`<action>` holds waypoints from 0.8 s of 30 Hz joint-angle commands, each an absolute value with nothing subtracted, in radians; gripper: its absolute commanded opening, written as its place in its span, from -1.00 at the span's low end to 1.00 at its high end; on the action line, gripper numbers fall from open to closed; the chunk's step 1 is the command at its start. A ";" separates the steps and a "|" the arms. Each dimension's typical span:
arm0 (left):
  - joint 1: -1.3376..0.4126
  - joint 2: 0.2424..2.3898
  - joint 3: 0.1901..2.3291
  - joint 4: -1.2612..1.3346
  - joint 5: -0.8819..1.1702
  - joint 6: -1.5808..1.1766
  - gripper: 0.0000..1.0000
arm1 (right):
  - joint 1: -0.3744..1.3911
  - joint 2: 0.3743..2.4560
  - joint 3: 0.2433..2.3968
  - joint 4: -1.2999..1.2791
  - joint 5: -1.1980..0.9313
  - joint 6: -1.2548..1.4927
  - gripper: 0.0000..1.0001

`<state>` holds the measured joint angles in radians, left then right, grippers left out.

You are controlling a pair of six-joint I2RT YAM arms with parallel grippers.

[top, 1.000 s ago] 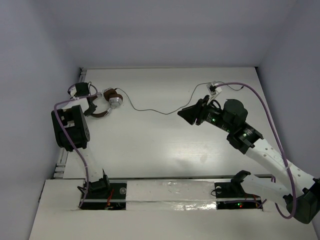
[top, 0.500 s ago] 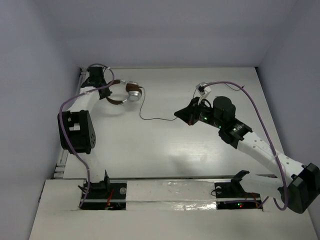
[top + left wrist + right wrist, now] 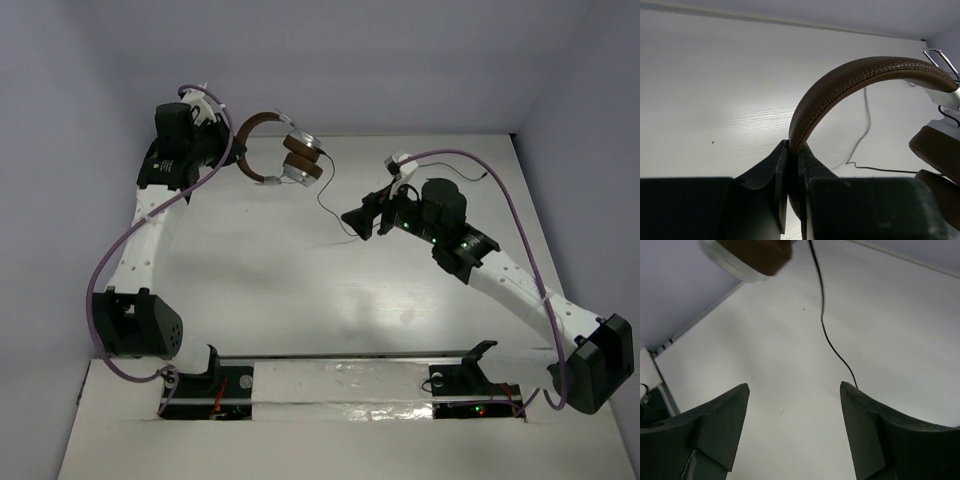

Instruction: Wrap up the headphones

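1. Broadly, the white table (image 3: pixel 300 300) fills the top view, and both arms are bolted at its near edge.
2. The left arm (image 3: pixel 140 235) folds at a black elbow low beside its base. From there its white link reaches up along the left side to the far-left corner, where the wrist turns so the tool points right.
3. The right arm (image 3: pixel 510 285) swings out first to an elbow at the near right edge. It then stretches diagonally back towards the middle of the table, wrist level and tool pointing left.
4. The headphones (image 3: pixel 285 150) hang in the air at the far left-centre, off the table and in front of the back wall. The brown headband (image 3: pixel 865 75) arches rightwards from the left tool, and the two ear pads (image 3: pixel 303 163) lie close together at its far ends.
5. The left gripper (image 3: pixel 792 150) is clamped on the headband at the middle of its arch, with the leather pinched edge-on between both fingers.
6. The right gripper (image 3: pixel 795 395) stands wide apart over bare table with nothing between its fingers. It sits just right of and nearer than the cups.
7. The thin dark cord (image 3: pixel 827 335) drops from the cups and runs down to the tip of the right-hand finger in the wrist view. Whether it touches that finger cannot be told.
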<state>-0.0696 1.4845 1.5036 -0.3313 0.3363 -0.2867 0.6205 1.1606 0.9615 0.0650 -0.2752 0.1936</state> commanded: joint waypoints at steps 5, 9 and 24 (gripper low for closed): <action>-0.072 1.381 1.615 -0.334 0.577 -0.327 -1.00 | 0.594 1.284 1.008 0.057 -0.330 0.055 0.66; -0.072 1.365 1.673 -0.357 0.621 -0.330 -1.00 | 0.594 1.335 1.026 0.064 -0.353 0.051 0.66; -0.072 1.318 1.753 -0.273 0.762 -0.468 -1.00 | 0.503 1.523 1.029 0.253 -0.411 0.095 0.47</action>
